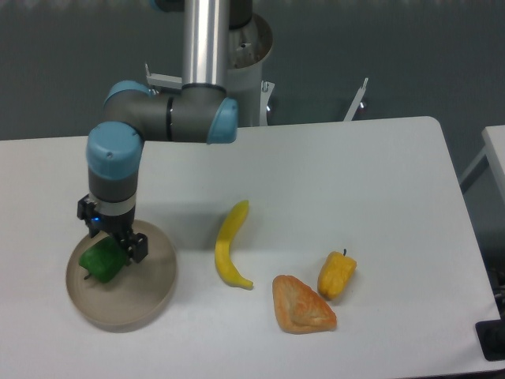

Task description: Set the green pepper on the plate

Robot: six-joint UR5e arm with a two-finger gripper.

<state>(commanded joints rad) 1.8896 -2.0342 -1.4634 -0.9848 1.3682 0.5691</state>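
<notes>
The green pepper is small, glossy and bright green, and sits over the left part of the beige-tan round plate at the table's front left. My gripper points down at a slight tilt, right at the pepper's upper right side, its dark fingers above the pepper. Whether the fingers clamp the pepper or stand just apart from it cannot be told. Whether the pepper rests on the plate or hangs just above it cannot be told either.
A yellow banana lies right of the plate. A triangular pastry and a yellow-orange pepper lie at the front middle. The arm's base stands at the table's back edge.
</notes>
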